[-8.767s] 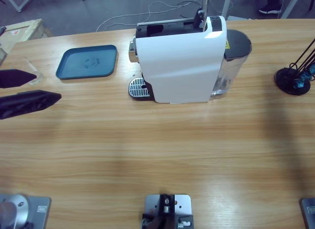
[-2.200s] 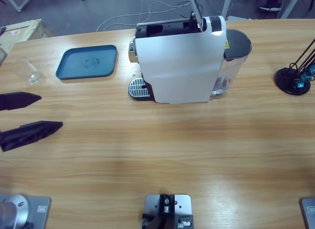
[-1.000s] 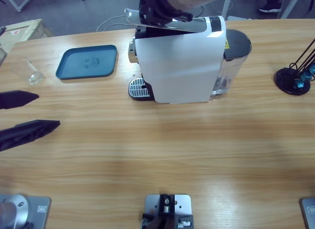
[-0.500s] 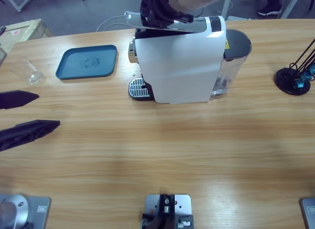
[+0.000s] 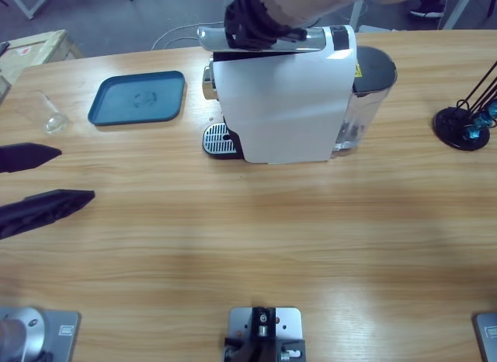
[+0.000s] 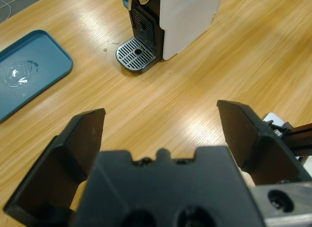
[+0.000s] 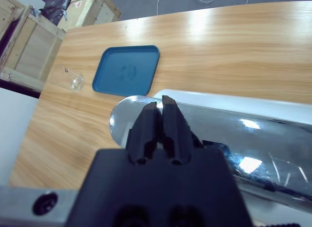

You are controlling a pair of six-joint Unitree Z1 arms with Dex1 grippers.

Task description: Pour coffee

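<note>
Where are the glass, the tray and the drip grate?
glass [image 5: 48,113]: high view, on its clear wall.
tray [image 5: 116,106]: high view, bare blue floor left of centre.
drip grate [image 6: 136,54]: left wrist view, middle of the slotted metal plate.

You have a long pale wooden table [image 5: 256,245], a white coffee machine with black base [image 5: 283,106] at its far middle, a flat teal plastic tray [image 5: 137,98] left of it, a small clear empty glass [image 5: 48,115] further left, a black wire capsule stand [image 5: 466,121] at the right edge.

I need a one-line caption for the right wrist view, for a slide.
Right gripper, jaws shut, over the coffee machine's chrome lever; blue tray and empty glass beyond.
</note>
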